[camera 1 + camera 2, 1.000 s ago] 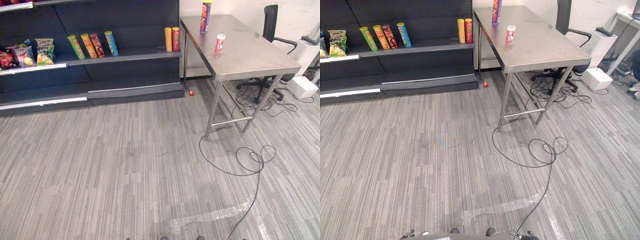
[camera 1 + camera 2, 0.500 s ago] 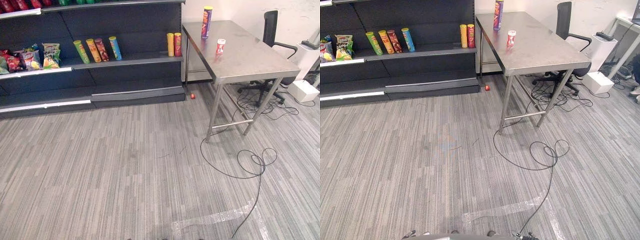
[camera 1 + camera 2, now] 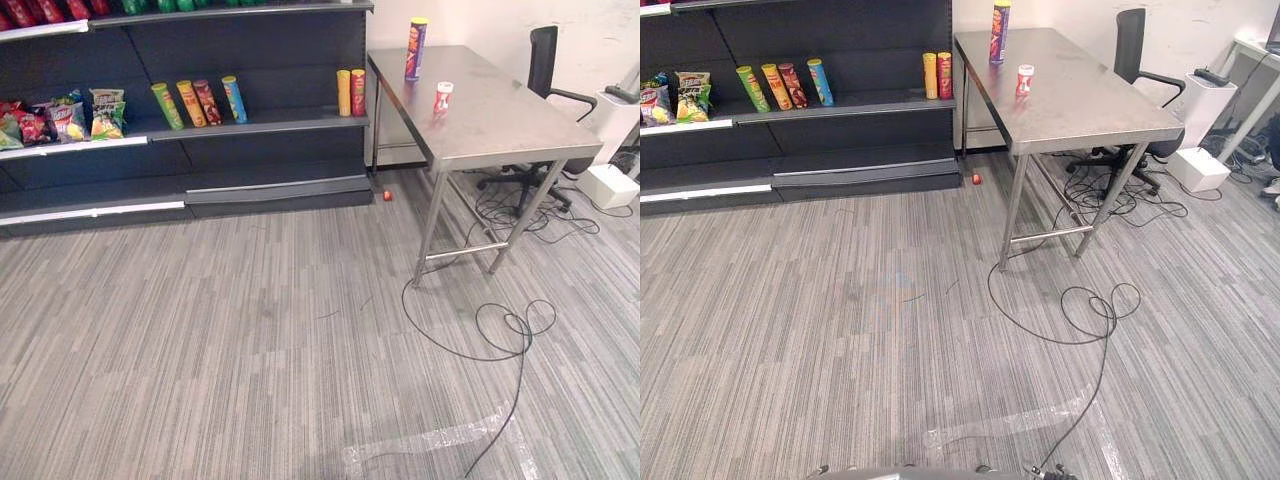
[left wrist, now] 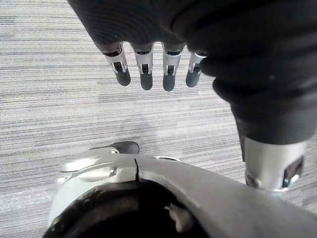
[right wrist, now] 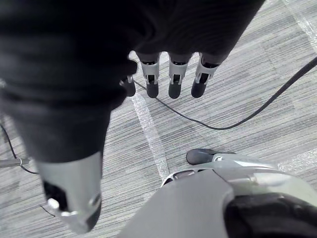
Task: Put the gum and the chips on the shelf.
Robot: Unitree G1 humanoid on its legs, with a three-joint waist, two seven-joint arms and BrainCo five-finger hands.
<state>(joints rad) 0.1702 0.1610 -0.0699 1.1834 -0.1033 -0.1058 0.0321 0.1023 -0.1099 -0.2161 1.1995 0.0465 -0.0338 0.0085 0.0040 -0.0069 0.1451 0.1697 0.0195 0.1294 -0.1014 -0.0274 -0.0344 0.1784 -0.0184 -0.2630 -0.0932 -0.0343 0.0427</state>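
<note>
Steel table point(image 3: 505, 120) carries both items, upright and apart: the chips point(image 3: 415, 48), a tall purple-and-orange can with a yellow lid at the far edge, and the gum point(image 3: 442, 96), a small white-and-red tub nearer. The dark shelf point(image 3: 250, 126) stands just left of the table. The left hand point(image 4: 146, 69) and right hand point(image 5: 173, 79) hang over the carpet point(image 3: 250, 330), fingers straight and empty. Since a second ago the whole view has shifted, so more of the shelf's top shows, while gum and chips sit unmoved.
</note>
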